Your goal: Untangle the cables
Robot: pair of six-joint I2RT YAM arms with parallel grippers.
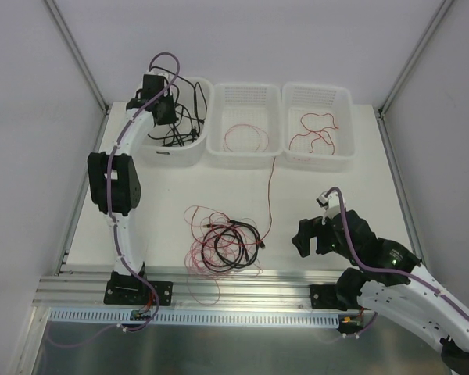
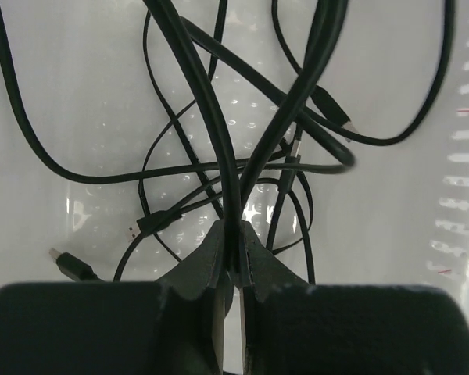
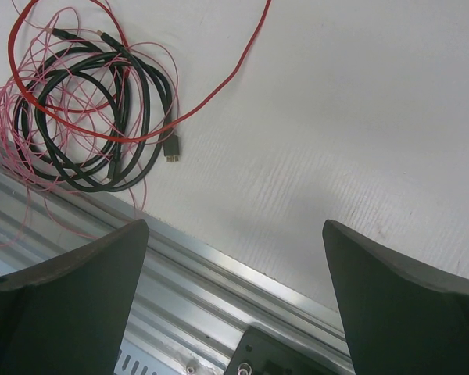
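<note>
Top view. Shows three white bins along the far edge of the bench [image 1: 340, 191]: black cables [image 1: 181, 131] heaped in the left bin [image 1: 172, 156], one red cable [image 1: 270, 195] coiled in the middle bin [image 1: 246, 159] and trailing over its rim toward the near side, a second red wire [image 1: 313, 133] in the right bin [image 1: 320, 161]. Places the tangle [image 1: 223, 246] of black, red and fine pink wire near the front rail [image 1: 242, 277], between the two arms. Puts the left fingers [image 1: 164, 112] above the left bin, the right fingers [image 1: 303, 244] high over the bench, right of the tangle and apart from it.

Left wrist view. Finds the left fingers [image 2: 195, 273] clamped tight on a black strand [image 2: 211, 133], two runs of it rising away from the tips; more black wire crossed beneath, a plug [image 2: 70, 266] lying at lower left.

Right wrist view. Finds the right fingers [image 3: 70, 281] spread wide, holding nothing. Sets the tangle [image 3: 94, 109] at upper left as roughly round loops, so no single long axis; a black plug end [image 3: 170, 148] pointing toward the rail; the red cable [image 3: 219, 86] running off to the upper right.

Likely light, limp and slow to hold any shape; fine pink wire probably quick to snag. Best taken at a plug end or one outer strand, not through the middle.
</note>
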